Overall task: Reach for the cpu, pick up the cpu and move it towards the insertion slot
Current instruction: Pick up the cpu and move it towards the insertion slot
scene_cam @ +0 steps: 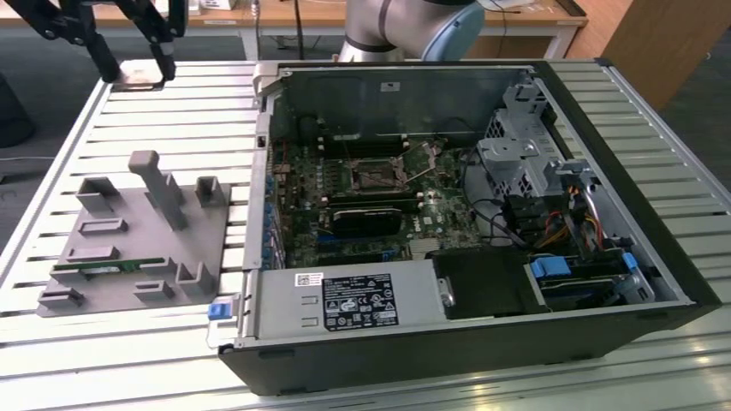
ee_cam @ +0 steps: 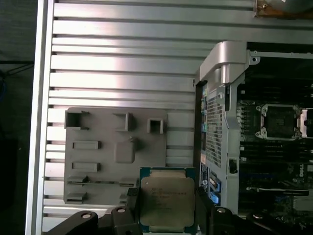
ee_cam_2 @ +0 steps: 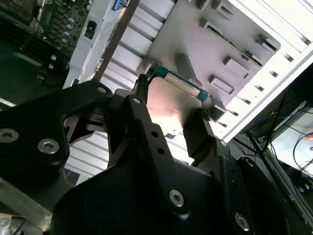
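Now I'm holding the cpu (ee_cam: 167,198) pinched between my gripper (scene_cam: 133,74) fingers, lifted above the far left of the slatted table (scene_cam: 68,184). Rightward, inside the open computer case (scene_cam: 457,342), the insertion slot (scene_cam: 374,176) is waiting; I'm judging a level carry across.

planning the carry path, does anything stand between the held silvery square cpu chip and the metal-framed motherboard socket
The gripper holds the silvery square cpu chip above the slatted table. The open computer case's grey side wall rises between it and the metal-framed socket. The socket's dark centre looks uncovered.
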Robot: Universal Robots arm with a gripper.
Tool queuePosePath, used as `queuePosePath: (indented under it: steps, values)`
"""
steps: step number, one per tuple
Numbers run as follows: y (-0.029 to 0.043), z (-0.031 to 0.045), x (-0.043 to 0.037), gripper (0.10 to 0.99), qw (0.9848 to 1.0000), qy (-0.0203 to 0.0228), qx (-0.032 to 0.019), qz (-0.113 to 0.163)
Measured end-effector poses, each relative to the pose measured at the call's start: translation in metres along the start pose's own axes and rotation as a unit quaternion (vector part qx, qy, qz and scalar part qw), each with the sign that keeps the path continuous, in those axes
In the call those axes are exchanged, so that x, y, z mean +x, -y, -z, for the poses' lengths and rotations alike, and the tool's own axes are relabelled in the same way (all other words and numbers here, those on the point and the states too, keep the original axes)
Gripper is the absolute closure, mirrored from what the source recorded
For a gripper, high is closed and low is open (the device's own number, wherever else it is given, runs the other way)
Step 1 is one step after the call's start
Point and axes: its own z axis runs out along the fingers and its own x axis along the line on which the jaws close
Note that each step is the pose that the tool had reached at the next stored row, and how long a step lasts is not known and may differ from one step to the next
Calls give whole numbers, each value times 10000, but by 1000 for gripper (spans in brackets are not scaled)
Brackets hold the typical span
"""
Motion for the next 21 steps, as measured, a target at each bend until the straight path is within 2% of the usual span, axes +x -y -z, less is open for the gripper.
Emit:
queuePosePath:
  steps: [6,12,21]
  values:
    - [-149,-17,-134,549,10000,0,0,0]
    - [-254,-41,-295,549,10000,0,0,0]
    - [-340,-77,-555,549,10000,11,0,0]
